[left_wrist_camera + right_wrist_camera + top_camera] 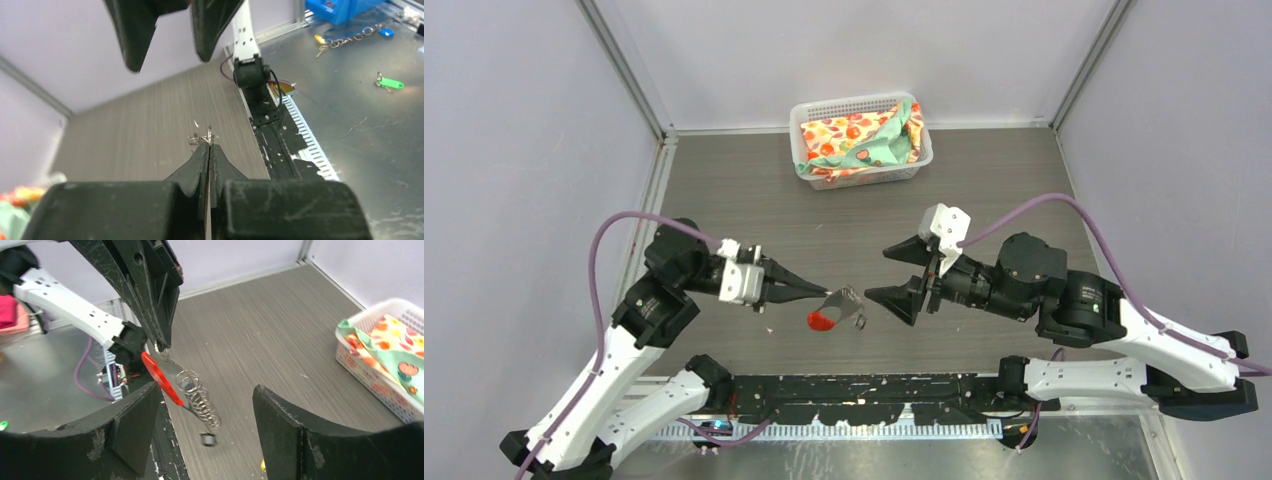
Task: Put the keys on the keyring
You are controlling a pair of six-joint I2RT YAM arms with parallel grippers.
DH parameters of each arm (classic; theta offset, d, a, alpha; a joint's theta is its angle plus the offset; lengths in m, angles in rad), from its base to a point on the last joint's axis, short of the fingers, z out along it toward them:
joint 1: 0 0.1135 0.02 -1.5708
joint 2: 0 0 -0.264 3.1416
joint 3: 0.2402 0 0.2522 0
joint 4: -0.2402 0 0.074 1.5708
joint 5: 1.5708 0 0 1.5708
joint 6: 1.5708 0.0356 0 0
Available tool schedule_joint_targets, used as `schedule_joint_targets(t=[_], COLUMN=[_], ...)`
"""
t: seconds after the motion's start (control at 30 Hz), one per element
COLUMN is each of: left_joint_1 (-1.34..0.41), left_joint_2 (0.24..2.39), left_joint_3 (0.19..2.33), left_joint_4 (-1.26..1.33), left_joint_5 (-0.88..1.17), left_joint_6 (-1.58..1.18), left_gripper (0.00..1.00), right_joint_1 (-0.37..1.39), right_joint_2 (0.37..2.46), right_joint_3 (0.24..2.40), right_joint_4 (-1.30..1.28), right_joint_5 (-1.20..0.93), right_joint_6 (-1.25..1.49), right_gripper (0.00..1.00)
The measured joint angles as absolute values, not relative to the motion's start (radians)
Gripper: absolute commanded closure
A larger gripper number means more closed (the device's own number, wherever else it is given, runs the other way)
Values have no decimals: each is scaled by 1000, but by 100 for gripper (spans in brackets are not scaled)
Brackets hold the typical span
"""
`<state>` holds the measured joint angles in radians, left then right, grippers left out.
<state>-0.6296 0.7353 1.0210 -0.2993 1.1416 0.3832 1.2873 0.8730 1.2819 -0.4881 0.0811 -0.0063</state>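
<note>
My left gripper is shut on the keyring and holds it above the table. The red tag hangs below it. In the right wrist view the red tag and a stack of silver rings dangle from the left fingers. A small black key head shows blurred just under the rings; whether it is attached I cannot tell. A brass-yellow bit peeks out on the table beside my right finger. My right gripper stands open, facing the keyring with nothing between its fingers.
A white basket with patterned cloth stands at the back centre, and its wall also shows in the right wrist view. Off the table's front edge lie a green-tagged key and a chain with keys.
</note>
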Motion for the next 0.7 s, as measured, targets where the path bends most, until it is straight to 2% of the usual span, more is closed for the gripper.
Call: schedule_joint_targets(t=[0.23,0.53,0.7], left_joint_1=[-629,-630,-630], left_joint_2=[722,711,730], left_joint_3=[940,910,917], left_joint_4=[-321,-332,-342], left_joint_5=[973,950,931], left_joint_6=[175,49,-36], left_gripper=[100,100,100], right_joint_1=[1279,1245,1100], right_joint_2=[864,965,1009], right_joint_3=[1158,1209,1228], right_joint_4=[-454,-462,-459], right_joint_5=[136,-43,-170], right_joint_6=[10,-33,7], right_gripper=[30,32,24])
